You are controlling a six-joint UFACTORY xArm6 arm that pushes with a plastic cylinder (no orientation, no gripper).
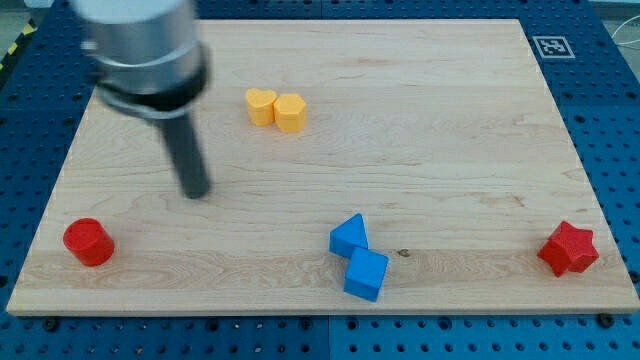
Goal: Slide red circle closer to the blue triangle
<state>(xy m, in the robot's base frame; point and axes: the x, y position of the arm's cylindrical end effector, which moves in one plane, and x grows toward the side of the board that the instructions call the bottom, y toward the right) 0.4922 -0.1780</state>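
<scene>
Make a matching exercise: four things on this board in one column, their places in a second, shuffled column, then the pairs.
Things:
1. red circle
2. red star
3. yellow blocks
4. my tip

Places:
A. bottom right corner of the view
B. upper middle of the board
C. bottom left corner of the view
D. above and right of the red circle, touching no block

Pairs: 1-C, 2-A, 3-B, 4-D
</scene>
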